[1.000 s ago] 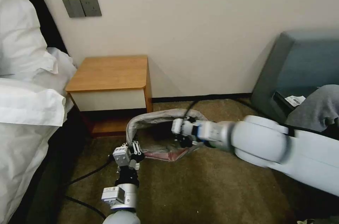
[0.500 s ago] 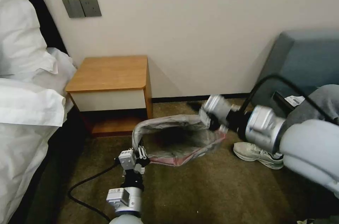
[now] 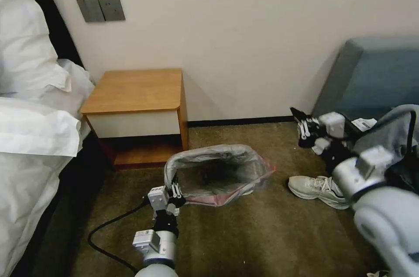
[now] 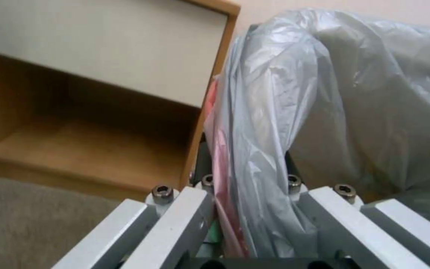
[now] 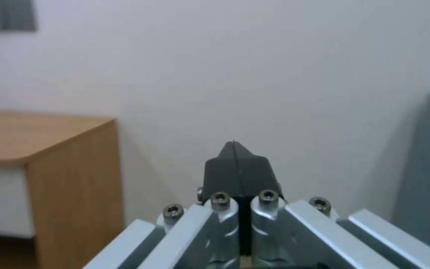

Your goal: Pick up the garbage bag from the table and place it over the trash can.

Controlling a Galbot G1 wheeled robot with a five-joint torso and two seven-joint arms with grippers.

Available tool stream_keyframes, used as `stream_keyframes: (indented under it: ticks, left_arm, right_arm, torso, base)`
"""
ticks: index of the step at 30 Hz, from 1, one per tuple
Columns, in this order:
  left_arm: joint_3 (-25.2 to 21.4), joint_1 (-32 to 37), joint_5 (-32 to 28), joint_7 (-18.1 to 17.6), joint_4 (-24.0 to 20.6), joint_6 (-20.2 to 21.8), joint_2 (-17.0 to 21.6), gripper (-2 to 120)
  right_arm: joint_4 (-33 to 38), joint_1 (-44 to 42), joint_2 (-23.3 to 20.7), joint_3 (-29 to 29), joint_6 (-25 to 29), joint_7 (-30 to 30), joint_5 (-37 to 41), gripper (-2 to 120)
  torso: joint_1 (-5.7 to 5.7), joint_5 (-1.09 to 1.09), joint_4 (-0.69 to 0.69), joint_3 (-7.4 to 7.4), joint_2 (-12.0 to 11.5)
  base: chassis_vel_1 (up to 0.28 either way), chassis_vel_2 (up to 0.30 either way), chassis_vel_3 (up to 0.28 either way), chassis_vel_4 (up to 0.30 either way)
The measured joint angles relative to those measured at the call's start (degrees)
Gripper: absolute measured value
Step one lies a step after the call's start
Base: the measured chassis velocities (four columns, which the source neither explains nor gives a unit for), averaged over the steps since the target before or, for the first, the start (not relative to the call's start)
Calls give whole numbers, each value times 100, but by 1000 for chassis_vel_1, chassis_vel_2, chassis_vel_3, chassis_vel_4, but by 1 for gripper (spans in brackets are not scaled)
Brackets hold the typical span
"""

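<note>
Left gripper pinches the garbage bag rim at 7 o'clock, keeping it stretched over the trash can. Right gripper sits clamped together, empty, off at 3 o'clock.

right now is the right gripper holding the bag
No, the right gripper is up by the grey chair, jaws shut on nothing, apart from the garbage bag.

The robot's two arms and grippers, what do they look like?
Both arms have glossy pale grey-white rounded shells with silver metal wrist cylinders. The left gripper and right gripper have black bodies, silver linkage bars with hex bolts and white blocks alongside. A black cable trails from the left arm.
</note>
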Motion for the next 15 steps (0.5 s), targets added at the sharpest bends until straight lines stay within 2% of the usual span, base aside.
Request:
stream_keyframes:
  ticks: [2,3,5,14,15]
  left_arm:
    - [-3,-58,-181,13,79,65,16,5]
    - [-3,-58,-181,13,79,65,16,5]
    - [2,-108,-324,35,132,116,38,5]
    - [-9,-268,-537,74,250,197,63,5]
    - [-16,-297,-572,76,269,211,71,5]
  right_arm:
    - [-239,-126,409,-63,404,-18,-290,0]
    - [-239,-126,409,-63,404,-18,-290,0]
    - [-445,-185,688,-108,724,-15,-459,0]
    - [-843,-240,1121,-164,1321,-6,-784,0]
    - [-892,-247,1171,-168,1407,-6,-839,5]
  torso:
    - [0,0,0,0,0]
    - [0,0,0,0,0]
    - [0,0,1,0,0]
    - [0,0,1,1,0]
    - [0,0,1,0,0]
  base:
    - [0,0,0,0]
    - [0,0,0,0]
    - [0,0,0,0]
    - [0,0,0,0]
    - [0,0,0,0]
